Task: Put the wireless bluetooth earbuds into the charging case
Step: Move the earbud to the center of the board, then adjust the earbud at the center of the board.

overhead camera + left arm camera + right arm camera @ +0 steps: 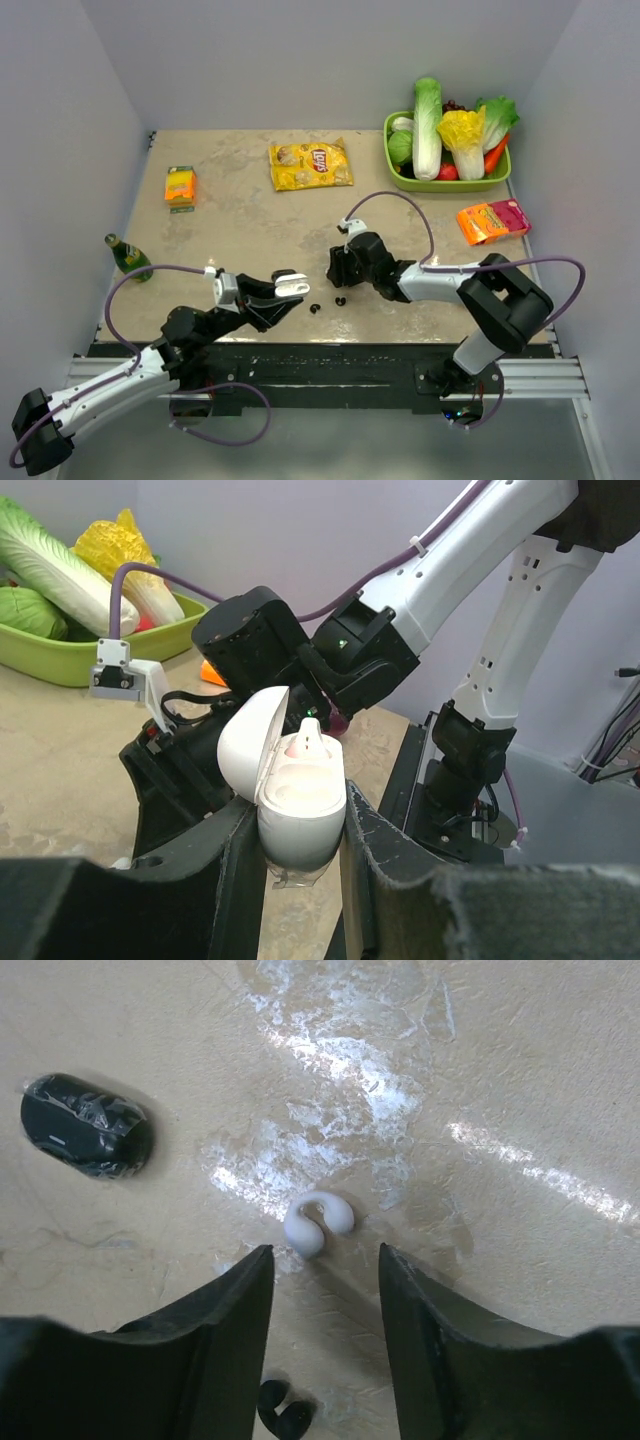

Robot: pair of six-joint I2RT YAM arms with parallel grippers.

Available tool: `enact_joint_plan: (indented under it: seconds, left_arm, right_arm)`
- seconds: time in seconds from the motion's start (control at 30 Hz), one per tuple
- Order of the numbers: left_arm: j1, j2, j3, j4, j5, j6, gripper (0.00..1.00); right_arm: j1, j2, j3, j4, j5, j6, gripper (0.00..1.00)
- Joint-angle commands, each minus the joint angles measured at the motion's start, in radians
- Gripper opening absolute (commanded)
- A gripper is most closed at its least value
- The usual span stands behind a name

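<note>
My left gripper (300, 830) is shut on the white charging case (300, 815), which it holds above the table's front edge with the lid (248, 742) swung open. One whitish earbud (308, 742) sits in the case. In the top view the case (291, 287) shows at the left arm's tip. My right gripper (325, 1260) is open just above the table, and a white earbud (317, 1224) lies just beyond its fingertips. A dark earbud (283, 1416) lies under the jaws. Two dark earbuds (315, 308) (341, 300) lie between the grippers. The right gripper (338, 268) points left.
A black oval object wrapped in film (85, 1126) lies left of the white earbud. Further back are a yellow chip bag (310, 165), a green basket (450, 186) of vegetables, an orange-pink packet (492, 221), an orange box (180, 185) and a green bottle (128, 256).
</note>
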Motion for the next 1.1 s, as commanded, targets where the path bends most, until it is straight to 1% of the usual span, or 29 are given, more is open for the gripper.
enact_joint_plan:
  seconds: [0.0,0.03,0.13,0.27,0.37,0.4,0.47,0.57,0.6,0.67,0.8,1.07]
  left_arm:
    - [0.001,0.006,0.001,0.071,-0.011,-0.002,0.00]
    - [0.002,0.006,0.002,0.071,-0.011,-0.001,0.00]
    - [0.002,0.011,0.002,0.079,-0.013,0.001,0.00]
    - [0.002,0.023,0.004,0.088,-0.011,0.002,0.00]
    - [0.002,0.035,0.002,0.099,-0.011,0.002,0.00]
    - [0.002,0.036,0.002,0.104,-0.011,0.002,0.00]
    - [0.002,0.037,-0.001,0.107,-0.011,-0.001,0.00]
    - [0.002,0.031,-0.004,0.107,-0.011,-0.002,0.00]
    - [0.002,0.029,-0.006,0.105,-0.013,-0.004,0.00]
    - [0.002,0.026,-0.009,0.101,-0.013,-0.005,0.00]
    - [0.002,0.026,-0.012,0.102,-0.013,-0.005,0.00]
    - [0.002,0.019,-0.018,0.094,-0.013,-0.005,0.00]
  right_arm:
    - [-0.002,-0.060,0.032,-0.012,0.018,-0.015,0.54]
    - [0.000,-0.083,0.032,-0.014,0.016,-0.014,0.57]
    - [0.000,-0.120,0.040,-0.029,0.018,-0.012,0.61]
    - [-0.002,-0.128,0.060,-0.055,0.016,-0.015,0.61]
    - [0.000,-0.105,0.080,-0.070,0.015,0.002,0.54]
    - [0.000,-0.100,0.089,-0.070,0.015,0.009,0.45]
    - [-0.002,-0.088,0.090,-0.066,0.009,0.032,0.37]
    - [-0.002,-0.091,0.072,-0.060,0.007,0.046,0.18]
    - [0.000,-0.091,0.058,-0.061,0.013,0.048,0.08]
    - [-0.002,-0.091,0.046,-0.076,0.036,0.054,0.01]
    - [0.000,-0.069,0.026,-0.084,0.073,0.054,0.00]
    - [-0.002,0.023,0.041,-0.072,0.087,0.042,0.00]
